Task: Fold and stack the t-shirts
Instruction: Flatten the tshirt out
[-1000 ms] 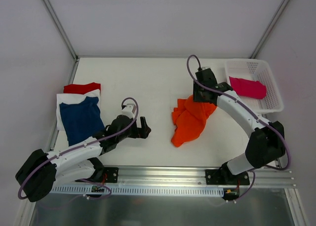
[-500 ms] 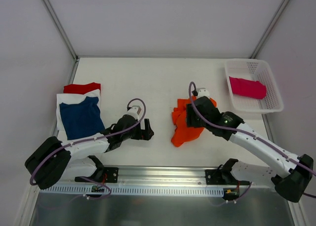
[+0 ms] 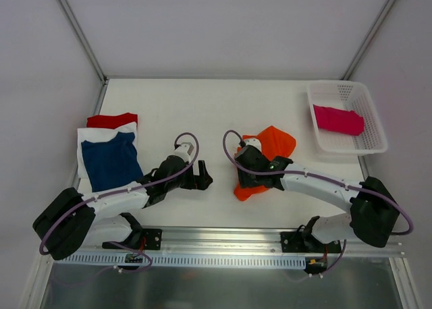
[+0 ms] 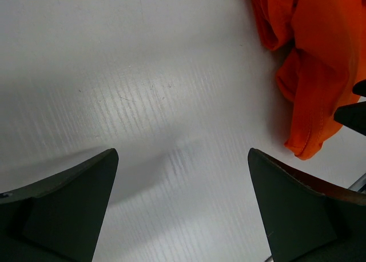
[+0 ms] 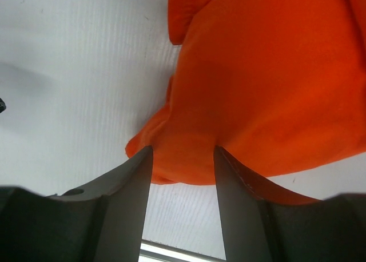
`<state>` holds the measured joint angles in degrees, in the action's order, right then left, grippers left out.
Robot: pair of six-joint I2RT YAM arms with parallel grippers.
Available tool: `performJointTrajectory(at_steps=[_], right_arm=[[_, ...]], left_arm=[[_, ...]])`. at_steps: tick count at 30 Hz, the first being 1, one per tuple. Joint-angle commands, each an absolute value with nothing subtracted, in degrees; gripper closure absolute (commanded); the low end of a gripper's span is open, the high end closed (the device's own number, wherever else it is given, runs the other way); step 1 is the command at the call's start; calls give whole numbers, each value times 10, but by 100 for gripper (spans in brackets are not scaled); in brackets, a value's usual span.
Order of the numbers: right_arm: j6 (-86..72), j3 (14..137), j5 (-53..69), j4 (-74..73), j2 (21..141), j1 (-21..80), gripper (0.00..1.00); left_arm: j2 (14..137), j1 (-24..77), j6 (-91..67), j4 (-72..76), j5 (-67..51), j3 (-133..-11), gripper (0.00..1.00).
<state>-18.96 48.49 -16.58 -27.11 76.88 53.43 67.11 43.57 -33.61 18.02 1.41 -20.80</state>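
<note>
The bright orange t-shirt [image 3: 277, 142] lies crumpled on the table right of centre. My right gripper [image 3: 243, 181] is over its near-left part. In the right wrist view its jaws stand partly open [image 5: 183, 149], with the orange cloth [image 5: 269, 73] lying under and between the tips, not pinched. My left gripper [image 3: 200, 176] is wide open and empty [image 4: 182, 153] just over bare table, left of the orange shirt [image 4: 320, 56]. A navy blue t-shirt [image 3: 108, 162] lies folded on a white one [image 3: 84, 137] at the left, with a red one [image 3: 111, 120] behind. A magenta pink shirt [image 3: 337, 119] lies in the basket.
The white mesh basket [image 3: 378, 130] stands at the back right corner. The metal rail [image 3: 270, 238] runs along the near edge by the arm bases. Frame posts rise at the back corners. The table's left edge runs beside the shirt stack.
My right gripper has swept from the far end of the orange shirt toward me and to the left, to the shirt's near-left part. The left gripper has edged slightly right.
</note>
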Motion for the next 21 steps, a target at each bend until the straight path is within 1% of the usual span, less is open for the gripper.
performJointTrajectory(at_steps=[1,11,15,21], right_arm=[[-202,521,-163,-248,776,545,50],[-201,537,-169,-258,783,559,50],[-200,537,-170,-242,818,560,50],[-206,534,-152,-217,881,561,53]], left_arm=[[653,441,-326,174,25,-218,1],[670,441,-329,183,19,-220,1],[679,441,-330,185,14,-220,1],[659,441,-326,179,23,-212,1]])
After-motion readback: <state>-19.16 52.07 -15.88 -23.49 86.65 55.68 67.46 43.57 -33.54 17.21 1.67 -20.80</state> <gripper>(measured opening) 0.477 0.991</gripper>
